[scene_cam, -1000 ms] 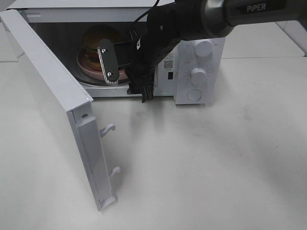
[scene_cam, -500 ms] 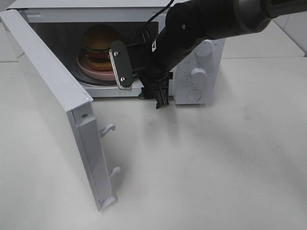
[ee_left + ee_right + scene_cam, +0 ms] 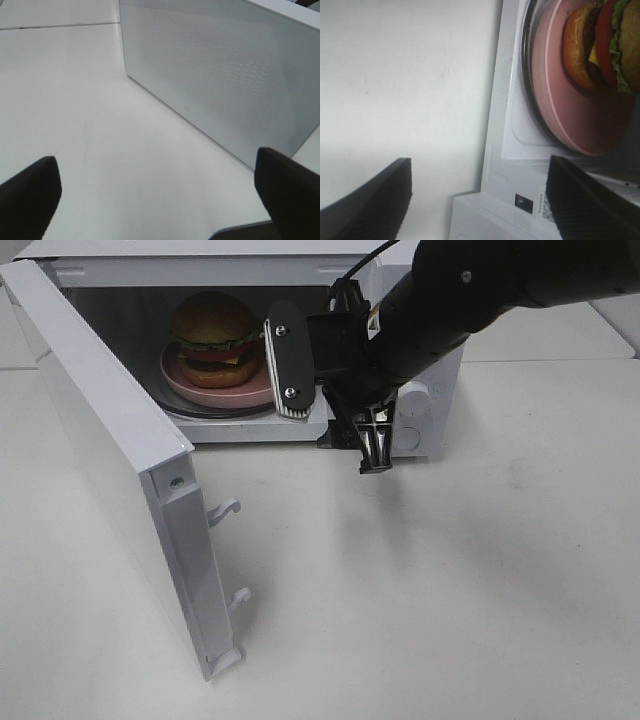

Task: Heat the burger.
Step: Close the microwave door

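Note:
The burger stands on a round pink plate on the turntable inside the open microwave. My right gripper hangs just outside the oven's opening, at its right end, open and empty, a short way from the plate. In the right wrist view the burger and plate lie beyond the open gripper, clear of both fingers. My left gripper is open and empty, facing the outer face of the microwave door. It does not show in the high view.
The microwave door swings wide open toward the front left, its latch hooks sticking out. My right arm covers most of the control panel; one knob peeks out. The white table spreads in front and to the right.
My right gripper has drawn out of the oven's mouth and shifted right, uncovering the burger and plate. Its jaws stay equally wide. The door has not moved.

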